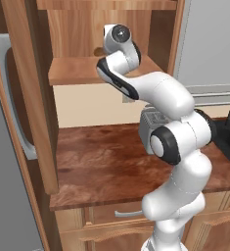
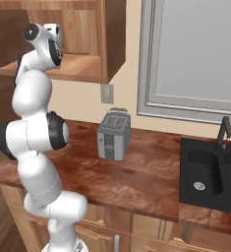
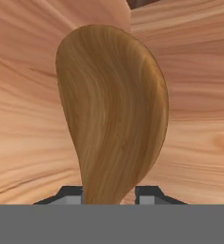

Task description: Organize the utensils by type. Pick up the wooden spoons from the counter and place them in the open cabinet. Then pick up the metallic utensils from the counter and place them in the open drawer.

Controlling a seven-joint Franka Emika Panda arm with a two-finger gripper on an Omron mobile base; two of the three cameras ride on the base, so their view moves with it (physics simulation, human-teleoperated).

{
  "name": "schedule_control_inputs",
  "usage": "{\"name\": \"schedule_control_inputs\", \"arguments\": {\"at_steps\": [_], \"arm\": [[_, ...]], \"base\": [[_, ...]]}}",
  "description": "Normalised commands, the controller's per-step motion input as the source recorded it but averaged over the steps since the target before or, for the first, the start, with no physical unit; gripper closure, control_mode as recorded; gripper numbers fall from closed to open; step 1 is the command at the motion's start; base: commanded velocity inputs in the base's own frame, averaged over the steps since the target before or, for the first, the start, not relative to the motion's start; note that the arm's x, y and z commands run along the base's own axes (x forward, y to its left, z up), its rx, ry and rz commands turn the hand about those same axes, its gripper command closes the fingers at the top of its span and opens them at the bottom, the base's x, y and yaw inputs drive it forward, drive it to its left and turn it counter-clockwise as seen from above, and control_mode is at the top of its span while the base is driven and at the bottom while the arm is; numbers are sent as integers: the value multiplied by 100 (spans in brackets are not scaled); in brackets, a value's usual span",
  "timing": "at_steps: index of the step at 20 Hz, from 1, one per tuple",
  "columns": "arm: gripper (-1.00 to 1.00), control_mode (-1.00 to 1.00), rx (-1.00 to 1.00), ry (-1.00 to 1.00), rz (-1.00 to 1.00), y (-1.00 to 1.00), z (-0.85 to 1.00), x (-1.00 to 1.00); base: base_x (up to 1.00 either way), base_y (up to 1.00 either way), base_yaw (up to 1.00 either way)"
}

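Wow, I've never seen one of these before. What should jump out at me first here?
The big white arm reaching up into the open cabinet above the counter. Up close, its gripper is shut on a wooden spoon over the pale shelf. A grey toaster sits on the counter beside a black sink.

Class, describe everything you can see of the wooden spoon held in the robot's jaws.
The wooden spoon shows a broad, rounded bowl of mid-brown wood with flowing grain, narrowing toward its handle end. That narrow end sits between the two dark fingertips of the gripper, whose jaws are shut on it. Behind it lies the open cabinet, pale wood. Whether the spoon touches the shelf cannot be told.
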Motion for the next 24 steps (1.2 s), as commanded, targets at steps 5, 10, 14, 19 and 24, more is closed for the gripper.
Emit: {"name": "schedule_control_inputs", "arguments": {"at_steps": [5,10,14,19,24], "arm": [[-100,-100,1,0,8,6,-34,8],[-100,-100,4,7,4,0,-33,-3],[-100,-100,7,12,1,0,-28,-24],[-100,-100,8,5,0,0,-20,-19],[-100,-100,11,1,0,5,-5,-13]], "base": [[0,0,0],[0,0,0],[0,0,0],[0,0,0],[0,0,0]]}}
